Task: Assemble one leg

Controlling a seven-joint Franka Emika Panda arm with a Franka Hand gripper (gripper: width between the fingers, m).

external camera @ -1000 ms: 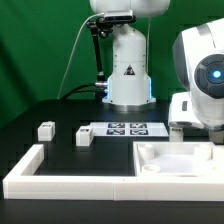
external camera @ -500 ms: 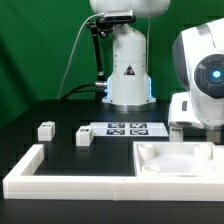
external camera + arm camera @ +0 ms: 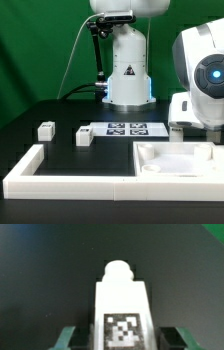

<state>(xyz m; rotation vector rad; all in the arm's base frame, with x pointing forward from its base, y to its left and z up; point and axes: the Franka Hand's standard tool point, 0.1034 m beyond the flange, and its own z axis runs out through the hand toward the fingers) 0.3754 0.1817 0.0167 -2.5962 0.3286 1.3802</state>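
Leg (image 3: 122, 297) in gripper (image 3: 122, 339), lengthwise, tip pointing away

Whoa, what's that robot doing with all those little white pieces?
The robot arm is putting furniture together. Its tool seems to be gripping one small white leg, the one with a checkered tag, up by the big white tray. Three spare legs wait on the black table next to the marker board. The leg it holds isn't fixed to the tray yet.
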